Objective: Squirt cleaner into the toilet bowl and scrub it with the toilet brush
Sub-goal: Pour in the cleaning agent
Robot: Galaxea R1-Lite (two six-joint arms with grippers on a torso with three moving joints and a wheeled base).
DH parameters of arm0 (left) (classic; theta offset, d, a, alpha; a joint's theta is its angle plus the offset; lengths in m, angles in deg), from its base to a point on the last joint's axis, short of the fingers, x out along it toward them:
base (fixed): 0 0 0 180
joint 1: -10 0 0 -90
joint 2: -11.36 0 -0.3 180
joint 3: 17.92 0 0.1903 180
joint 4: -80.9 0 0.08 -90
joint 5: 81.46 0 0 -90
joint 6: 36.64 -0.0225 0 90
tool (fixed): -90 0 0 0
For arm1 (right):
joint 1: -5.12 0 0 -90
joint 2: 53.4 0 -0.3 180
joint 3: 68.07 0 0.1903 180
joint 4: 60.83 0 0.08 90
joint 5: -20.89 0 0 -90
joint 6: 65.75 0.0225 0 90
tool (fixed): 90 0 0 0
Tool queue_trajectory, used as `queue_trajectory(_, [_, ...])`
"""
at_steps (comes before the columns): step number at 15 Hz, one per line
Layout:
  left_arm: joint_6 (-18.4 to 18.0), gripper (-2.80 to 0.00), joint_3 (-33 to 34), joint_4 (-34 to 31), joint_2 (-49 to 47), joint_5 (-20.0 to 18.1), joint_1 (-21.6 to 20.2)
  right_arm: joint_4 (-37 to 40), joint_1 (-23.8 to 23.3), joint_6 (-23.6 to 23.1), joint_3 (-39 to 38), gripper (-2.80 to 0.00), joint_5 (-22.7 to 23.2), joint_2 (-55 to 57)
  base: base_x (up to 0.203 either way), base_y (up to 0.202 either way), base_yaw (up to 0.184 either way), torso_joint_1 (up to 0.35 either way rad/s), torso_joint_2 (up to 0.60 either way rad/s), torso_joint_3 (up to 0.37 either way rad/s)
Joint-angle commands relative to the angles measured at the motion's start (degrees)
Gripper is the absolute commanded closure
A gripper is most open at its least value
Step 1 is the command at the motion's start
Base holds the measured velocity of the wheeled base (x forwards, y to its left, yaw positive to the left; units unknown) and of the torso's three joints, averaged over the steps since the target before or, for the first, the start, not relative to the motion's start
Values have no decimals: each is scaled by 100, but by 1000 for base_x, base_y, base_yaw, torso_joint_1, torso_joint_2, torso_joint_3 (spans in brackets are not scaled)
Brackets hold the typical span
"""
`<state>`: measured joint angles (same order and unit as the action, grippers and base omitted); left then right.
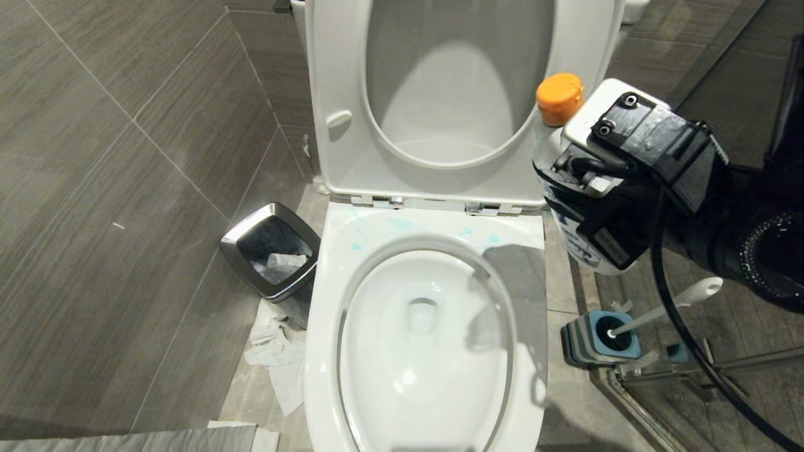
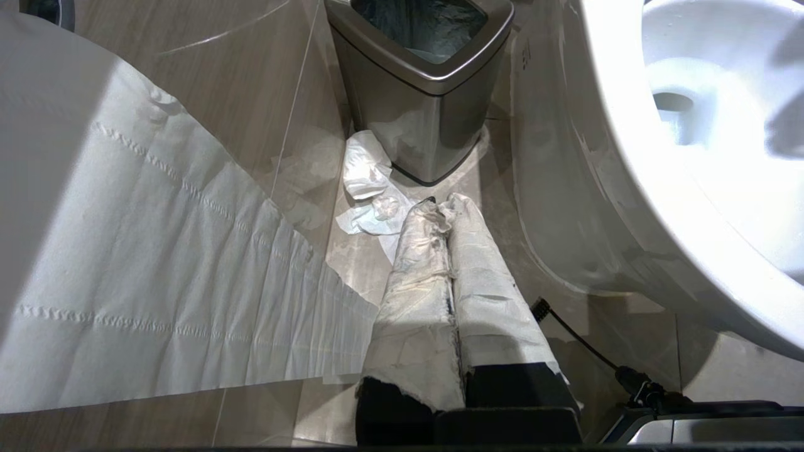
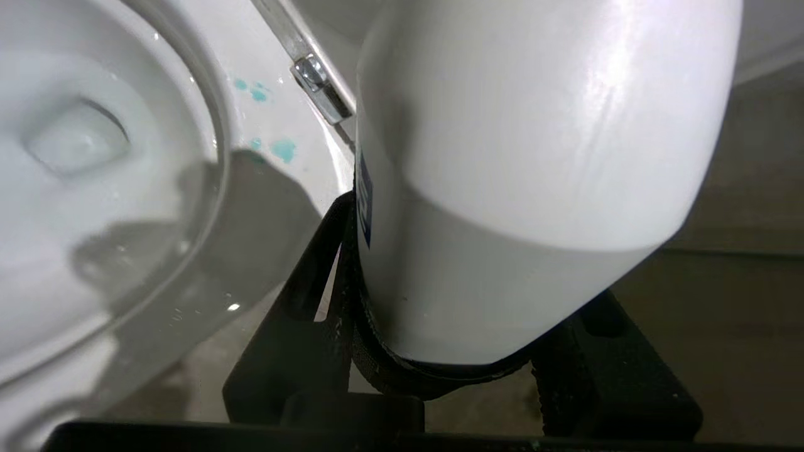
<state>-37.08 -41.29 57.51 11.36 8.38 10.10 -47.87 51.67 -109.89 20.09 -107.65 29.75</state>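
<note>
The right gripper (image 1: 581, 188) clasps the cleaner (image 1: 559, 116) round its white body, jaws partway apart on it, orange cap up — held beside the toilet bowl (image 1: 326, 351), off its right rear corner by the raised seat. The toilet brush (image 1: 666, 307) stands in its striped holder on the floor to the right. The left gripper (image 2: 443, 210) hangs low near the waste bin (image 2: 421, 107) — fingers pressed together, holding nothing.
</note>
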Motion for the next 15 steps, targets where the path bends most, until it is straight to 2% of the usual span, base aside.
queue_trajectory(1, [0, 0, 9, 2, 0, -1, -1, -11, 3, -844, 4, 0, -7, -41, 0, 0, 0, 0, 0, 0])
queue_trajectory(7, [0, 0, 9, 2, 0, -1, -1, 38, 78, -2553, 112, 0, 102, -68, 0, 0, 0, 0, 0, 0])
queue_trajectory(11, [0, 0, 9, 2, 0, -1, -1, 770, 278, -3299, 384, 0, 87, -56, 0, 0, 0, 0, 0, 0])
queue_trajectory(13, [0, 0, 9, 2, 0, -1, -1, 786, 324, -3763, 402, 0, -13, -15, 0, 0, 0, 0, 0, 0])
queue_trajectory(15, [0, 0, 9, -5, 0, -1, -1, 763, 366, -4093, 408, 0, -345, 23, 0, 0, 0, 0, 0, 0])
